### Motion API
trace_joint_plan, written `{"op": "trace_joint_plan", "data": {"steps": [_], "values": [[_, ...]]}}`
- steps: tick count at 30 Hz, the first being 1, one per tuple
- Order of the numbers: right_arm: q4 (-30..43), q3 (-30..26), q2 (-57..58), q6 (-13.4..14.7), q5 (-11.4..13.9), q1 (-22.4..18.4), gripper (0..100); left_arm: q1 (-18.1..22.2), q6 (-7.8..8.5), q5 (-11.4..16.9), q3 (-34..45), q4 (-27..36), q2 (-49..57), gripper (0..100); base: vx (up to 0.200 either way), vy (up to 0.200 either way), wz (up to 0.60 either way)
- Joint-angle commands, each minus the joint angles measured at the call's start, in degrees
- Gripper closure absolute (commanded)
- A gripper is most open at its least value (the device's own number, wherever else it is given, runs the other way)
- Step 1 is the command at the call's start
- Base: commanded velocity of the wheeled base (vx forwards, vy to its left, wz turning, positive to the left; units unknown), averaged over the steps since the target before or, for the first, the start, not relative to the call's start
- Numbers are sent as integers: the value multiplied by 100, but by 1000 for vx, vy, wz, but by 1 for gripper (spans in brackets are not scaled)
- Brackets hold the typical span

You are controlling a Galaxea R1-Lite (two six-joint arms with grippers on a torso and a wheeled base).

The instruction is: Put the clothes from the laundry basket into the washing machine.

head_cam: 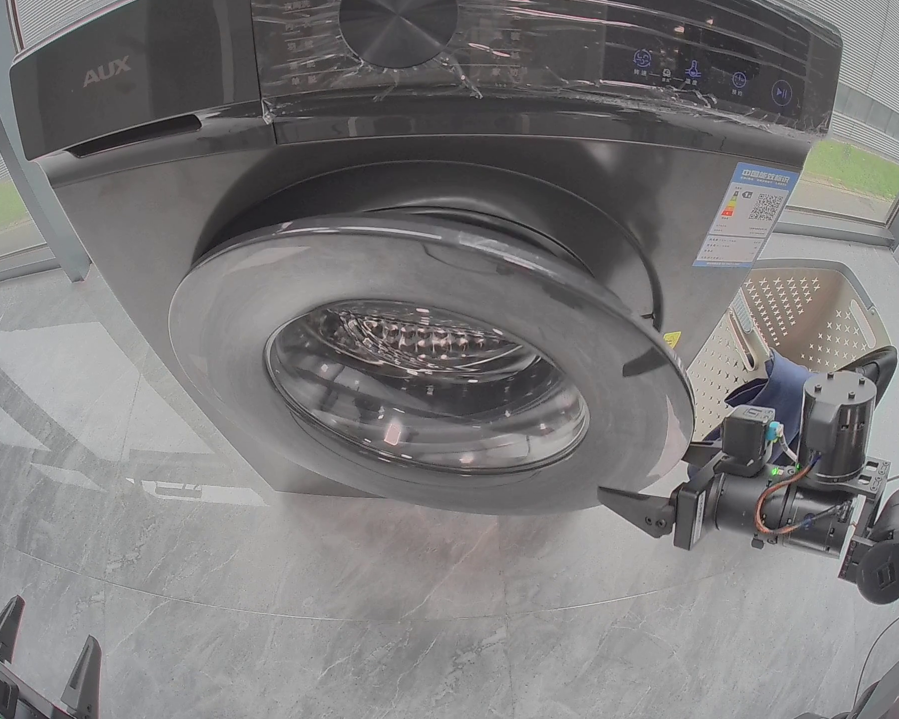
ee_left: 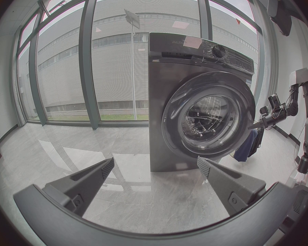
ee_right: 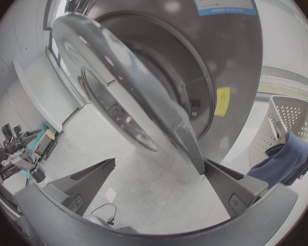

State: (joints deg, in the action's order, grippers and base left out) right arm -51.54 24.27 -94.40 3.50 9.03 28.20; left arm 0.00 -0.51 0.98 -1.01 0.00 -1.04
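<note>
While the door (head_cam: 220,302) of the washing machine (head_cam: 140,192) stands only partly swung out, you see the right gripper (ee_right: 156,164) set at its free edge, jaws spread wide and holding nothing. The rim of the door runs down into the gap between these jaws and ends just beside one of them. Whether it touches that jaw cannot be told. Judged from this placing, the jaws are there to hook or push the edge and swing the door wider, since the opening looks too narrow as it stands for cloth to pass.

Beyond the right jaws, on the side away from the door, stands the laundry basket (head_cam: 819,302), a pale perforated tub on the floor (head_cam: 320,571) just beside the machine. A blue garment (head_cam: 784,386) hangs over its near rim, part inside and part draped outside. What lies deeper in the basket is hidden from you. Nothing from the basket is between either pair of jaws, so by this evidence the loading has not begun.

Behind the door glass, the drum (head_cam: 420,352) shows bare ribbed metal. Whether anything lies at its bottom cannot be told.

The left gripper (ee_left: 154,162) sits low, well apart from machine and basket, with its jaws wide and empty and the door far ahead of them. This placing suggests it is parked clear of the door's swing.
</note>
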Motion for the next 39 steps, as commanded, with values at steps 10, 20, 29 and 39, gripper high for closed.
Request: {"op": "trace_joint_plan", "data": {"steps": [10,20,29,39], "values": [[-67,16,-34,10,-95,98,0,0,-19,8,92,0,104,0,-60,0,0],[-75,-160,-8,54,-121,590,0,0,-2,-1,92,0,104,0,-120,0,0],[-67,-80,124,63,-200,547,0,0,-2,8,92,0,104,0,0,0,0],[-119,95,-219,72,-200,687,0,0,7,8,101,-9,104,0,-120,0,0]]}}
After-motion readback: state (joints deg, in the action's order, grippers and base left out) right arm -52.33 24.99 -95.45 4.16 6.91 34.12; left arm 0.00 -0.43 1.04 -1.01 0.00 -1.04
